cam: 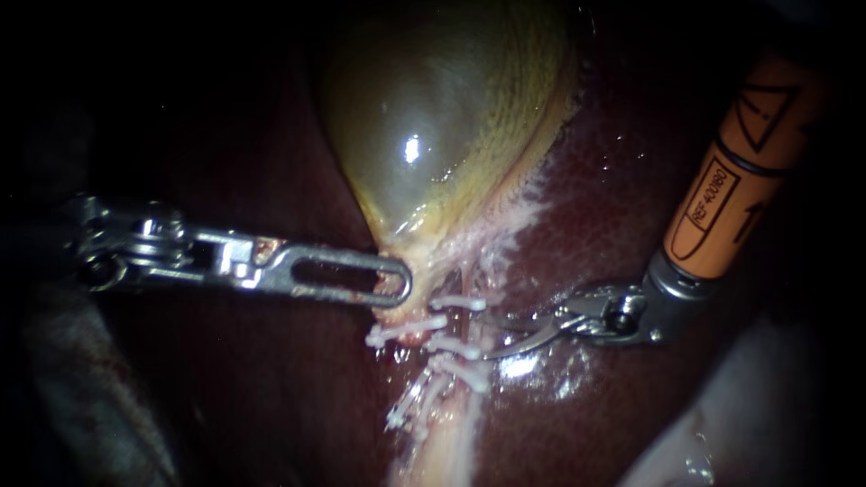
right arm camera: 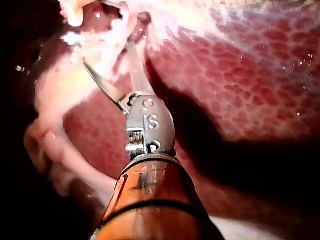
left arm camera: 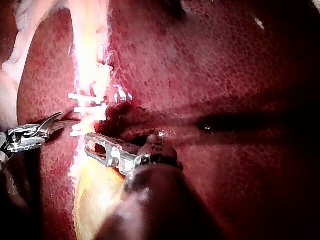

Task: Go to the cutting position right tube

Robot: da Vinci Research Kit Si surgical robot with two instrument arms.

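- Orange-sleeved right instrument (cam: 492, 335) comes in low, its curved blades parted and holding nothing, tips just beside the white clips (cam: 456, 345).
- Right tube (cam: 458, 325) runs down from the gallbladder (cam: 433, 135), crossed by those clips.
- Left instrument (cam: 395, 289) has its jaws closed on the gallbladder's neck.
- Step in hand: the final approach. Next, I judge, the blades must straddle the tube between clips.
- Clips crowd both sides; bare liver (cam: 613, 207) behind the blades leaves room.

- The left instrument (cam: 397, 290) has slotted silver jaws of bright, polished metal.
- The right instrument (cam: 492, 335) has shiny metal curved blades and a smooth, satin orange shaft.
- The dark red liver (cam: 271, 388) is wet, glossy and finely mottled.
- The yellow-green gallbladder (cam: 433, 117) is smooth and glistening.
- The small white clips (cam: 456, 303) are matt and plastic-looking.
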